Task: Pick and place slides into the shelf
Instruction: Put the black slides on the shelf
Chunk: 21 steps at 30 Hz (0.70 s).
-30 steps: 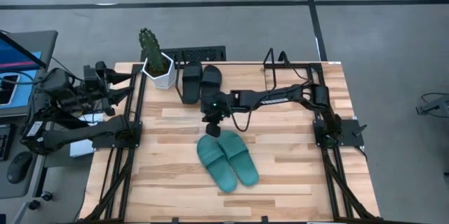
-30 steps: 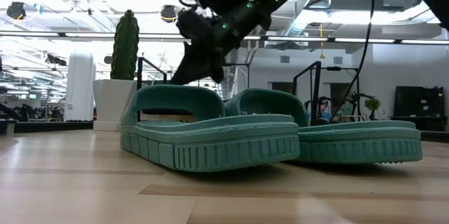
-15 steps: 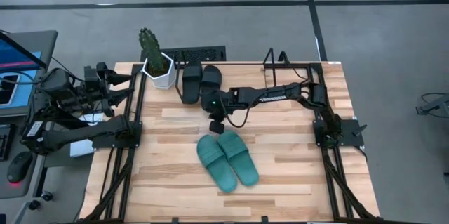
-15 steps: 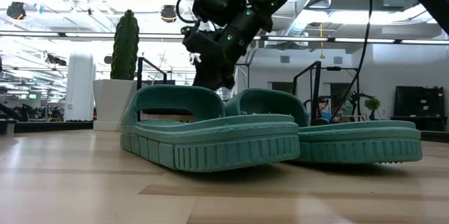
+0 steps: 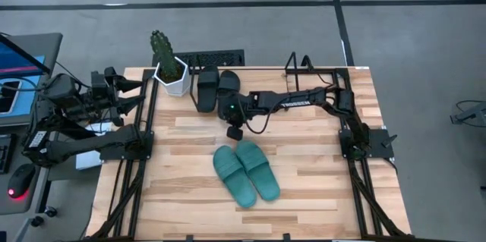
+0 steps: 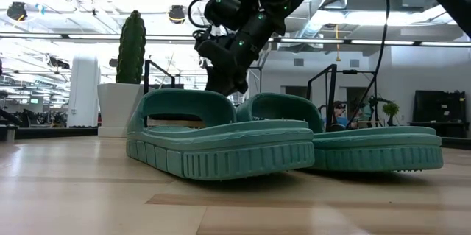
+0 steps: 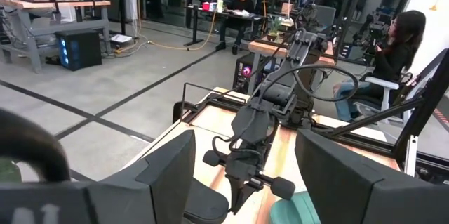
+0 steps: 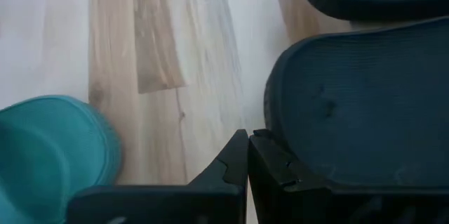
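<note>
Two teal slides (image 5: 244, 172) lie side by side, soles down, in the middle of the table. Two black slides (image 5: 216, 87) lie near the far edge, in front of the shelf (image 5: 299, 65) of thin black rods. Whether they rest on it I cannot tell. My right gripper (image 5: 235, 131) is shut and slants down between the two pairs, above the table. In the right wrist view its tips (image 8: 247, 141) stand just beside the nearer black slide's heel end (image 8: 351, 112), with a teal slide (image 8: 52, 147) on the other side. My left gripper (image 5: 141, 84) waits open and level at the table's left edge.
A cactus in a white pot (image 5: 168, 66) stands at the far left, beside the black slides. Black arm frames (image 5: 129, 158) run along both side edges. Bare wood lies near the front edge and to the right of the teal slides. People sit in the room beyond.
My right gripper, still shut, has drawn back from over the teal slides toward the table's far edge and the black slides, and has tipped a little. The slides have not moved.
</note>
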### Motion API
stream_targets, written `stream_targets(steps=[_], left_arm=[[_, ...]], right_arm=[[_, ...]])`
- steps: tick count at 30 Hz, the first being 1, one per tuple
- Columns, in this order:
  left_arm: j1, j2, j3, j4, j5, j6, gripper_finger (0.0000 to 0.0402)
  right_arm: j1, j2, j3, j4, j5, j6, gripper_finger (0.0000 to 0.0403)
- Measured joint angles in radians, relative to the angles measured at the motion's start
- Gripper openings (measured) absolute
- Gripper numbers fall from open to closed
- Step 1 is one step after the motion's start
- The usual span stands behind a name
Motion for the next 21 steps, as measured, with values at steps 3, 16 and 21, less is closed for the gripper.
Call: stream_targets(steps=[3, 16, 21], left_arm=[[0.0, 0.0, 0.0, 0.0, 0.0, 0.0, 0.0231], [0.0, 0.0, 0.0, 0.0, 0.0, 0.0, 0.0231], [0.0, 0.0, 0.0, 0.0, 0.0, 0.0, 0.0231]], right_arm=[[-0.007, 0.0, 0.0, 0.001, 0.001, -0.009, 0.0], [-0.032, 0.0, 0.0, 0.003, 0.013, -0.024, 0.0], [-0.031, 0.0, 0.0, 0.01, 0.022, -0.025, 0.0]])
